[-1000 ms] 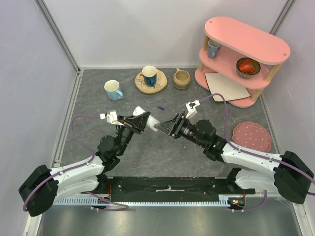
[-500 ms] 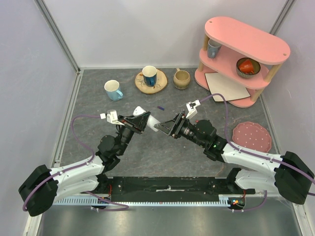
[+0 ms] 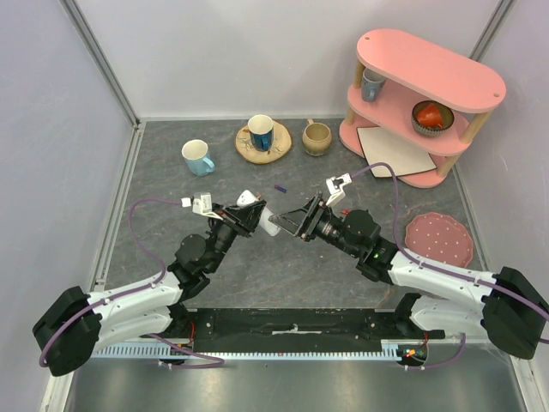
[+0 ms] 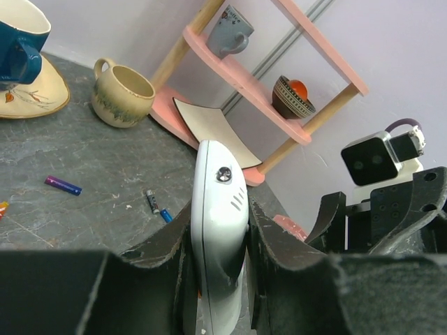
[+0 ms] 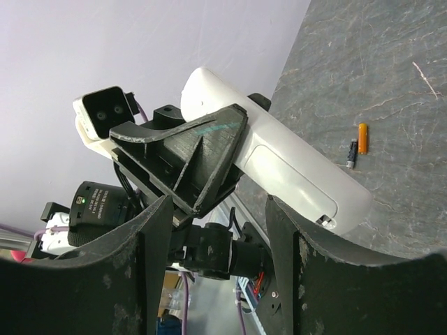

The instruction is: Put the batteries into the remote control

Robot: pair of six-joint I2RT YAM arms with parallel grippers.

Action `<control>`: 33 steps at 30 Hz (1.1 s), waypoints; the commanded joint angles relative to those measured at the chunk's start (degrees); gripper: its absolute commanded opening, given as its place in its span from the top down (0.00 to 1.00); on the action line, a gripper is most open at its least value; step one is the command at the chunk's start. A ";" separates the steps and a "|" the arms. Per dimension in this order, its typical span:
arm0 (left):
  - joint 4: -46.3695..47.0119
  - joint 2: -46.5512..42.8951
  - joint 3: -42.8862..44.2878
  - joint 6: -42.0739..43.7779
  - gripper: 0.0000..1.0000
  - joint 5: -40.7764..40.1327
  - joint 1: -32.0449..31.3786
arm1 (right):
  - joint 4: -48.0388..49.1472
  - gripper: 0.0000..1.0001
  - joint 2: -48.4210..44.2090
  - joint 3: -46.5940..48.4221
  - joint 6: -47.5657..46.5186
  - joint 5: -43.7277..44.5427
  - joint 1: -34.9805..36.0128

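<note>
My left gripper (image 3: pixel 249 216) is shut on the white remote control (image 3: pixel 262 213) and holds it edge-up above the table; the left wrist view shows it (image 4: pixel 220 178) clamped between both fingers (image 4: pixel 272 241). My right gripper (image 3: pixel 292 222) is open and empty, its tips close to the remote's free end. In the right wrist view the remote's back panel (image 5: pixel 293 174), with a small latch notch, lies just beyond my open gripper (image 5: pixel 220 230). A blue-purple battery (image 4: pixel 63 185) and a dark grey battery (image 4: pixel 152 202) lie on the table. A red-orange battery (image 5: pixel 362 137) lies beside the dark one.
A light blue mug (image 3: pixel 197 157), a dark blue cup on a saucer (image 3: pixel 261 133) and a beige mug (image 3: pixel 316 137) stand at the back. A pink shelf (image 3: pixel 420 86) with a bowl and cup is at the back right. A pink spotted plate (image 3: pixel 438 239) lies at the right.
My left arm has shifted slightly. The right gripper has barely moved and stays open.
</note>
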 commanded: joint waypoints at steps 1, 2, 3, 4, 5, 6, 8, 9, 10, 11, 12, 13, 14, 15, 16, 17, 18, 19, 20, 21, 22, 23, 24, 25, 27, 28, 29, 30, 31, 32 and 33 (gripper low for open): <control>-0.47 -0.10 2.04 -4.86 0.98 -2.31 -0.16 | 1.31 0.37 -1.80 1.69 -0.78 0.15 0.04; -4.22 -0.19 2.74 -6.54 0.98 -2.48 0.10 | 0.70 0.37 -2.07 1.78 -1.57 0.23 0.04; -5.65 -0.10 3.10 -8.39 0.98 -1.62 0.54 | -1.31 0.37 -2.42 1.95 -2.19 0.76 0.04; -6.27 0.16 3.19 -11.45 0.98 -0.48 0.98 | -2.72 0.37 -3.38 2.39 -2.80 1.02 0.04; -6.10 0.42 3.01 -12.96 0.98 2.23 1.94 | -4.56 0.36 -4.00 2.83 -4.64 1.55 0.04; -5.49 0.60 2.75 -14.28 0.98 3.22 2.21 | -8.76 0.36 -5.05 3.36 -5.52 2.34 0.13; -1.48 1.57 1.00 -17.27 0.98 4.28 2.56 | -12.39 0.35 -6.19 4.41 -7.63 2.87 0.13; 0.47 1.92 0.21 -18.24 0.98 4.19 2.56 | -15.45 0.35 -7.24 4.68 -8.16 3.74 0.13; 2.32 3.05 -1.45 -19.90 0.98 4.02 2.56 | -16.87 0.35 -7.69 5.12 -8.43 4.36 0.13; 4.34 3.76 -2.17 -20.70 0.98 3.67 2.56 | -18.28 0.35 -8.13 5.29 -8.78 4.54 0.13; 7.84 4.38 -2.78 -21.23 0.98 3.75 2.65 | -20.56 0.34 -9.09 5.30 -9.39 4.98 0.13; 10.13 6.12 -3.92 -21.50 0.98 4.01 2.56 | -21.62 0.34 -9.45 5.21 -9.66 5.76 0.13; 11.98 7.01 -4.19 -21.59 0.98 4.89 2.65 | -22.94 0.35 -9.97 5.03 -9.75 6.56 0.13; 16.18 8.06 -4.63 -21.50 0.98 5.33 2.65 | -24.69 0.35 -10.76 4.42 -9.75 7.26 0.13; 18.40 9.21 -5.51 -21.50 0.98 5.68 2.65 | -25.41 0.36 -11.29 3.90 -9.84 9.01 0.13; 20.68 12.00 -5.95 -21.67 0.98 5.77 2.56 | -25.93 0.38 -11.82 3.28 -9.58 10.07 0.22; 25.06 13.51 -6.30 -22.20 0.98 5.60 2.65 | -26.55 0.40 -13.22 1.80 -9.40 10.95 0.22; 26.84 14.83 -6.91 -23.42 0.98 5.34 2.65 | -26.73 0.42 -13.75 1.08 -9.23 12.26 0.31; 28.95 17.80 -7.18 -23.87 0.98 5.25 2.65 | -26.90 0.44 -14.37 0.64 -9.22 12.36 0.31; 30.79 19.13 -7.44 -24.31 0.98 5.25 2.65 | -27.34 0.44 -14.81 0.38 -9.31 12.19 0.31; 34.55 20.71 -7.88 -25.01 0.98 5.42 2.65 | -27.61 0.44 -14.64 0.37 -9.75 11.49 0.31; 35.81 22.56 -7.97 -25.36 0.98 5.86 2.65 | -27.96 0.45 -13.94 0.46 -10.27 9.40 0.31; 36.61 23.27 -7.97 -25.72 0.98 6.04 2.65 | -28.22 0.44 -13.32 0.90 -10.45 8.51 0.22; 37.31 23.63 -7.71 -25.72 0.98 6.30 2.65 | -28.57 0.45 -12.80 0.99 -10.37 7.98 0.31; 37.32 23.72 -7.36 -25.63 0.98 7.00 2.65 | -28.67 0.45 -11.31 0.82 -10.10 6.83 0.31; 37.32 23.54 -7.19 -25.28 0.98 7.09 2.65 | -28.49 0.45 -11.04 0.81 -10.19 6.48 0.31; 37.23 23.28 -7.01 -24.93 0.98 7.27 2.65 | -28.14 0.46 -10.77 0.81 -10.28 6.21 0.31; 37.23 22.50 -7.01 -24.32 0.98 7.36 2.65 | -28.14 0.46 -10.33 0.99 -10.45 5.95 0.31; 37.05 22.14 -6.92 -24.23 0.98 7.44 2.65 | -28.14 0.46 -10.16 0.99 -10.63 6.04 0.31; 36.18 21.61 -6.92 -24.22 0.98 7.71 2.74 | -28.14 0.46 -10.07 1.08 -11.67 5.95 0.31; 35.48 21.09 -6.83 -24.66 0.98 8.14 2.83 | -28.49 0.47 -9.80 1.60 -12.64 5.60 0.31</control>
